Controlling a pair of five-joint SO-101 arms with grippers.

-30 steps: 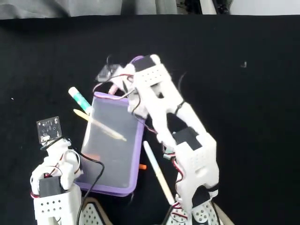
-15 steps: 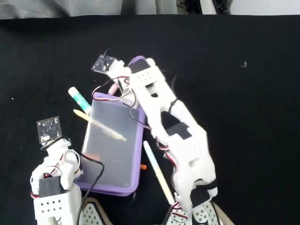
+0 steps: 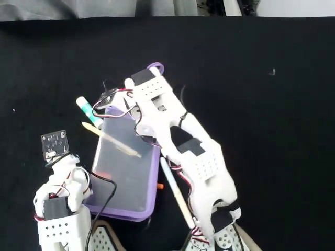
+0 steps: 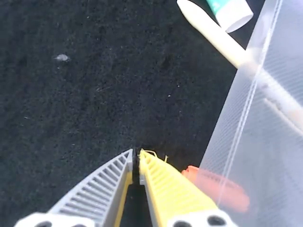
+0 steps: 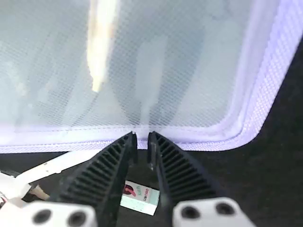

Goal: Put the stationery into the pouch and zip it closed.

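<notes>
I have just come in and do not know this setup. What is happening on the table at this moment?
Two robot arms work at a clear pouch with a purple rim. The right hand, closed, is at the pouch's right edge. The left hand, also closed, is beside its left edge. A pale pencil crosses the pouch's edge, one end sticking out. A teal marker and a white pen lie on the table beside it, so the stationery is not packed yet.

Bright, even light; faint shadows
</notes>
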